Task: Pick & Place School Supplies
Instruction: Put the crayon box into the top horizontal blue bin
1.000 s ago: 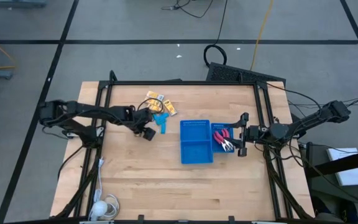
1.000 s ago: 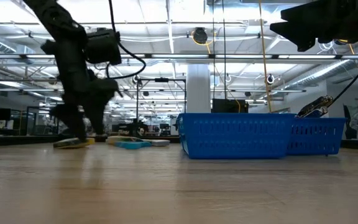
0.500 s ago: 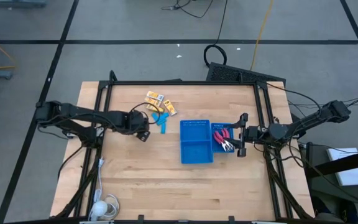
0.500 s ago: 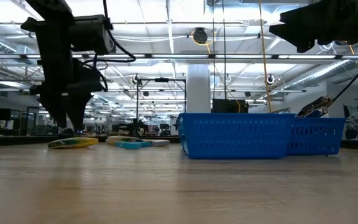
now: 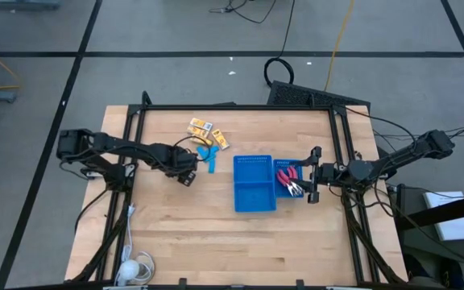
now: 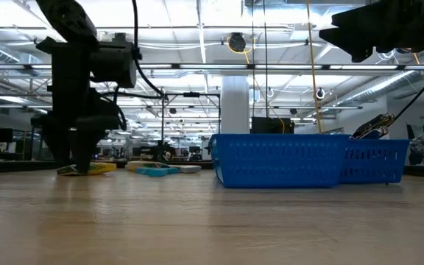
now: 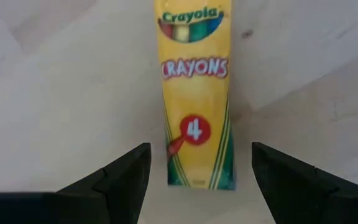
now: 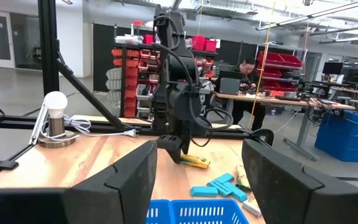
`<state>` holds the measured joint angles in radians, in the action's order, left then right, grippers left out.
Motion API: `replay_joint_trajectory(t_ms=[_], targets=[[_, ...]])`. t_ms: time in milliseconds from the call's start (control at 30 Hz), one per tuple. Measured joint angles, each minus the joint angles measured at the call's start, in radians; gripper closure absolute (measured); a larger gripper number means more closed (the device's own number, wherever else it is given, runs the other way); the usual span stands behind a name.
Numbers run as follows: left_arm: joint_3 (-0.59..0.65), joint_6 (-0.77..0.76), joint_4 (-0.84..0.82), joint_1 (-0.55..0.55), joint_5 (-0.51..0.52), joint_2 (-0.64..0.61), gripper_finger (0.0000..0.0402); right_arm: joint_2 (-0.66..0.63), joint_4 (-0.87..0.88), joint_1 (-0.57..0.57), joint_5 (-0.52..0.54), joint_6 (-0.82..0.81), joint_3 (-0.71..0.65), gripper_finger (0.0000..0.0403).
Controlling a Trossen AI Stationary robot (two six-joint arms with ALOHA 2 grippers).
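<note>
A yellow Crayola crayon box (image 7: 196, 99) lies flat on the wooden table (image 5: 184, 234), its long axis running straight out from between the left gripper (image 7: 196, 180)'s spread fingers, its near end in the gap and touching neither. The left arm reaches across the table, wrist bent down, gripper just above the wood. The right gripper (image 5: 312, 175), jaws apart and empty, hovers over the blue tray (image 5: 254, 193) holding red-handled pliers (image 5: 288, 179).

arms: two, dark, slim jointed links | left gripper (image 5: 188, 174): black wedge fingers (matte) | right gripper (image 5: 313, 174): same | cables: black loops
</note>
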<state>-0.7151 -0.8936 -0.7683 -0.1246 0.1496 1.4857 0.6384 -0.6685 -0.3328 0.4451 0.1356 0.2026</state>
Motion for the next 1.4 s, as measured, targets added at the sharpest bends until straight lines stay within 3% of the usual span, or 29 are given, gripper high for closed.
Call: replay_joint_trajectory(t_ms=[333,667,1000,1233,1400], targets=[[-0.004,0.057,0.027,-0.001,-0.057,0.051,0.0125,0.000,0.001,0.000,-0.001,0.000,0.000,0.0177],[-0.002,0.087,0.057,0.005,-0.060,0.050,0.0236,0.000,0.000,0.000,-0.001,0.000,0.000,0.0177],[-0.074,0.345,0.044,0.012,-0.014,0.056,0.0270,0.020,-0.019,0.000,-0.001,-0.053,0.000,0.0180],[-0.239,0.612,0.023,0.102,0.157,0.053,0.0274,0.137,-0.058,0.029,0.004,-0.160,0.030,0.0181],[-0.345,0.837,0.044,0.201,0.406,0.053,0.0275,0.290,-0.027,0.087,0.004,-0.299,0.119,0.0181]])
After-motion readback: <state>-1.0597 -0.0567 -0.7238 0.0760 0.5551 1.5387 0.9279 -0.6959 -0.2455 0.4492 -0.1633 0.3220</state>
